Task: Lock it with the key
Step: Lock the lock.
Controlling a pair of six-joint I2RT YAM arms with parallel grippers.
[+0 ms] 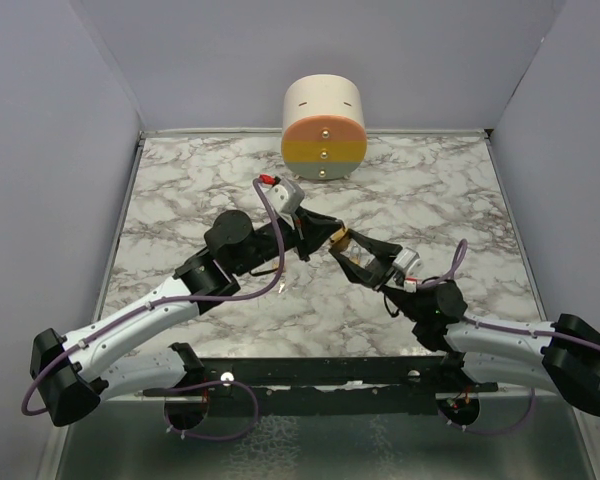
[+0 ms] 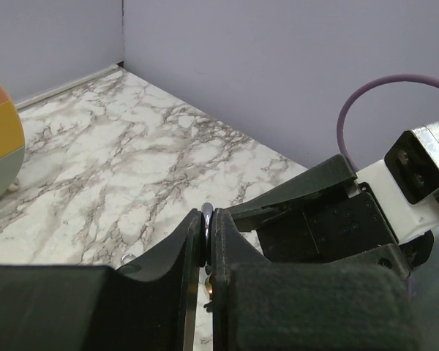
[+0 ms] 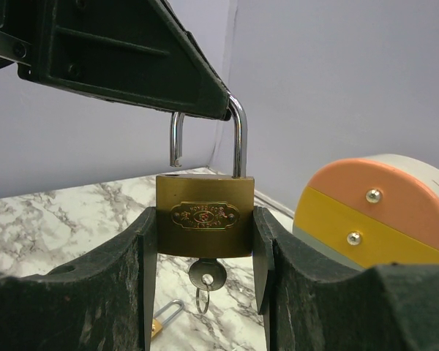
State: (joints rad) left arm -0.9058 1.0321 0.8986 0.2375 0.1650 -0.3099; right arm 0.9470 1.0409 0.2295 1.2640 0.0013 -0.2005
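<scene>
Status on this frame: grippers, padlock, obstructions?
Right gripper clamps padlock, key in keyhole. Left gripper shut on open shackle. Nothing blocking.

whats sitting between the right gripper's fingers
The padlock, its brass body clamped between the right gripper fingers, with the key in its underside. The right wrist view shows it.

Your two arms, left arm (image 1: 140,322) and right arm (image 1: 490,340): white links between black joints, each trailing a purple cable (image 2: 391,78); black gripper fingers (image 3: 124,292); a silver-faced white camera block (image 2: 415,170) on the wrist.
</scene>
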